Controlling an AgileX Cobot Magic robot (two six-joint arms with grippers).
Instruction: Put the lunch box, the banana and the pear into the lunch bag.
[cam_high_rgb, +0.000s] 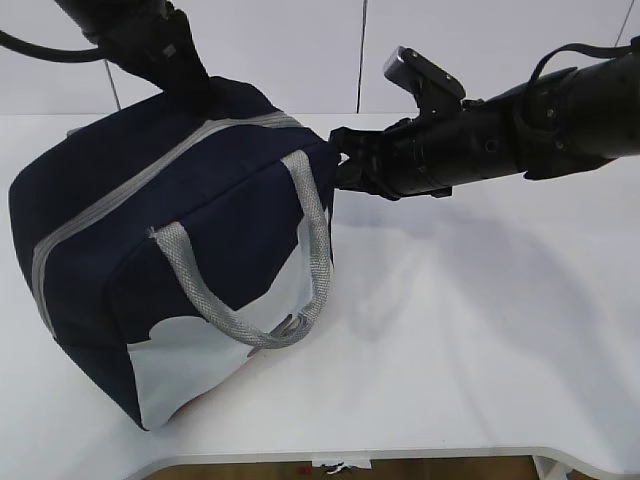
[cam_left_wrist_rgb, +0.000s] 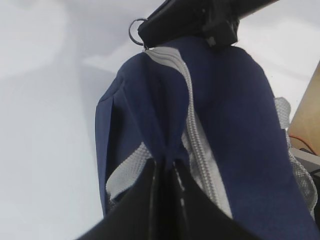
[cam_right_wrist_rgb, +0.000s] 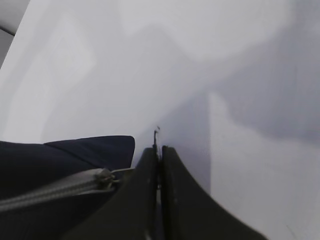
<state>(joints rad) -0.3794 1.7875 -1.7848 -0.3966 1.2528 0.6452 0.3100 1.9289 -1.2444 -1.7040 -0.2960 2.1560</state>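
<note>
White tabletop (cam_high_rgb: 480, 330) fills the scene, backed by pale wall panels, and the lunch bag (cam_high_rgb: 150, 250) is seen tilted on it at the left, its white lower panel turned toward the camera and a grey woven handle (cam_high_rgb: 300, 250) hanging down its near side. The grey zipper (cam_high_rgb: 130, 195) runs shut along the bag's top edge. At the bag's far upper corner the left pincer (cam_left_wrist_rgb: 165, 167) is closed, its two dark fingers pressed together on a pinch of navy fabric and grey trim beside the zipper. At the bag's opposite end, the one nearer the middle of the tabletop, the right pincer (cam_high_rgb: 345, 170) is met; its fingers lie closed against each other with only a thin slit between them, right at the zipper's end. In the left wrist view a metal ring pull (cam_left_wrist_rgb: 137, 31) sticks out beside that pincer's tip, so it appears clamped on the pull, though the contact itself is hidden. The lunch box, banana and pear cannot be seen in any view.
</note>
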